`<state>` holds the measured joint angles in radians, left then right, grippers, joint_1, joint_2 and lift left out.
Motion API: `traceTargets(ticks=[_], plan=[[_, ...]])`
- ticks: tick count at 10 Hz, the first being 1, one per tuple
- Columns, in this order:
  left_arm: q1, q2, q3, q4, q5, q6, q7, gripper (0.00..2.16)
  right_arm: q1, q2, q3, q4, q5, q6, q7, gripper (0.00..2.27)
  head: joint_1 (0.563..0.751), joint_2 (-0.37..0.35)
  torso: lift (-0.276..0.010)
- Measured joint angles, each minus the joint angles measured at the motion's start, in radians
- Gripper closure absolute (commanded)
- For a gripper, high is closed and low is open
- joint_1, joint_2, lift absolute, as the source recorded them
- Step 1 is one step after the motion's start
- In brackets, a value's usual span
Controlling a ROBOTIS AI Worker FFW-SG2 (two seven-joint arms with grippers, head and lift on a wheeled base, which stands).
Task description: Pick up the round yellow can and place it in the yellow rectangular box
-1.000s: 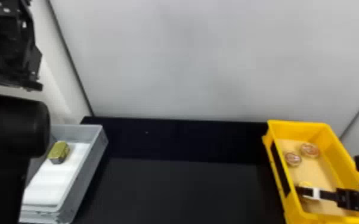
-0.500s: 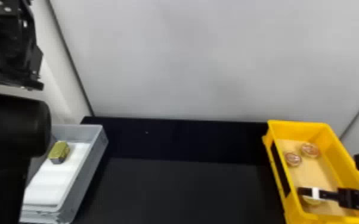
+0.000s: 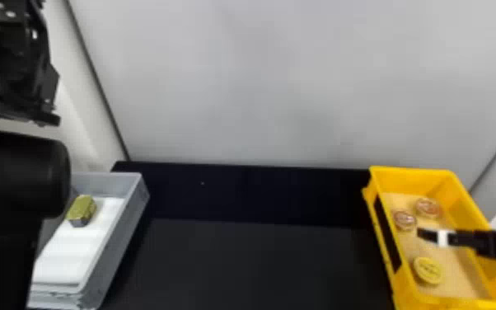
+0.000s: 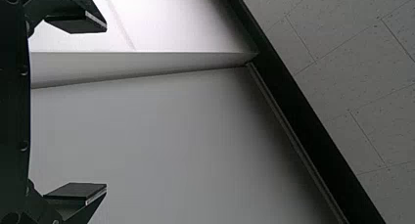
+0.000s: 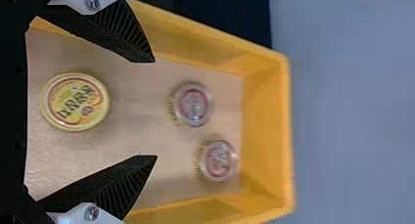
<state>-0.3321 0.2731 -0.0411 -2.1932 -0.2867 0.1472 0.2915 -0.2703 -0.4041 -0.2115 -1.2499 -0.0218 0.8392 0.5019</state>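
The yellow rectangular box [image 3: 387, 255] sits at 4 o'clock in the head view, its walls rising all round its tan floor [image 5: 137, 101]. A dark surface [image 3: 251, 264] stretches from it to the gray box [image 3: 115, 243] at 8 o'clock, with a pale wall [image 3: 280, 82] behind at 12. The right tool [image 3: 478, 241] comes over the yellow box's 3 o'clock wall, its fingers spread wide with room between them.

The round yellow can [image 3: 427, 271] lies flat on the floor inside the yellow box, toward its 6 o'clock end, apart from the walls. Two smaller round cans with red-ringed lids stand beyond it: one [image 3: 404, 220] at 11 o'clock from the can, the other [image 3: 427, 208] at 12. In the gray box, a green-gold block [image 3: 81, 210] rests on a white liner [image 3: 70, 255] near its 12 o'clock end.

The left arm [image 3: 16, 177] is parked at 9 o'clock; the left tool [image 4: 106, 106] is spread, facing a wall and ceiling.
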Motion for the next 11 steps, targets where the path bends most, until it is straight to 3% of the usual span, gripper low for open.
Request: traceTargets(ticks=[3, 5, 8, 9, 11], plan=[[0.009, 0.0, 0.006, -0.001, 0.0, 0.0, 0.0, 0.13, 0.05, 0.011, -0.024, -0.362, 0.032, 0.045, -0.123, 0.12, 0.663, 0.054, -0.01], [0.016, 0.0, 0.01, -0.003, 0.001, 0.0, 0.0, 0.13, 0.096, 0.021, -0.037, -0.632, 0.034, 0.016, -0.339, 0.12, 0.663, 0.054, -0.01], [0.023, -0.002, 0.017, -0.005, 0.001, 0.001, 0.0, 0.13, 0.16, 0.039, -0.031, -0.916, 0.067, -0.264, -0.661, 0.13, 0.663, 0.054, -0.01], [0.022, -0.002, 0.017, -0.005, 0.001, 0.002, 0.0, 0.13, 0.16, 0.043, -0.016, -0.973, 0.126, -0.37, -0.725, 0.13, 0.663, 0.054, -0.01], [0.02, 0.0, 0.019, -0.004, 0.001, 0.002, 0.0, 0.13, 0.12, 0.044, 0.025, -1.057, 0.288, -0.518, -0.767, 0.13, 0.663, 0.054, -0.01]])
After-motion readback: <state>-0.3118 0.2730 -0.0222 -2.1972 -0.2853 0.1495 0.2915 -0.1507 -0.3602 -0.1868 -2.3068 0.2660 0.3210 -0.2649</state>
